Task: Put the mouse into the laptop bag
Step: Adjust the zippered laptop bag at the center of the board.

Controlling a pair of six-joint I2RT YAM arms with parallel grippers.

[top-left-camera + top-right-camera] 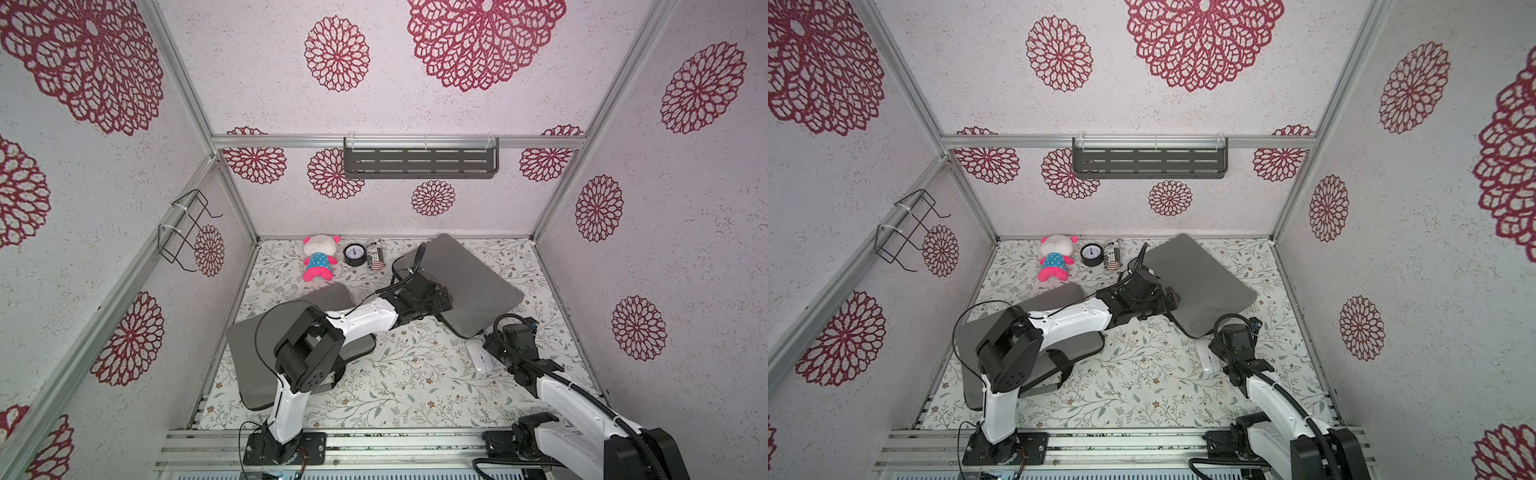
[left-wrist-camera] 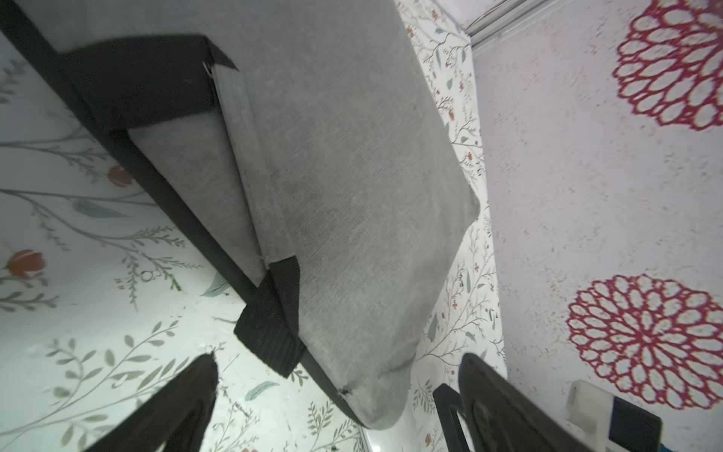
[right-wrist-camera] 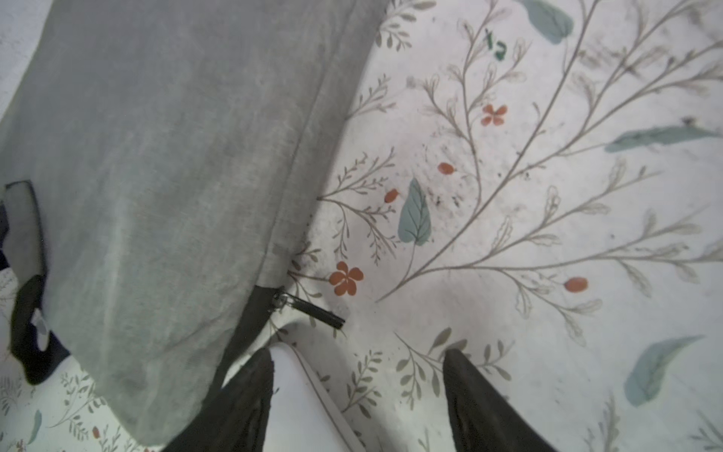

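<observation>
The left end effector is released, facing the laptop bag. The right end effector is beside the mouse, jaws apart.

Both top views looked steeply down from high above the counter's near edge, side by side and facing the back wall, far enough off to share almost the whole scene. The left wrist camera sat close behind the left end effector and looked along it at the laptop bag just ahead. The right wrist camera sat equally close behind the right end effector, facing the counter ahead of it, with that same bag just beside it.
</observation>
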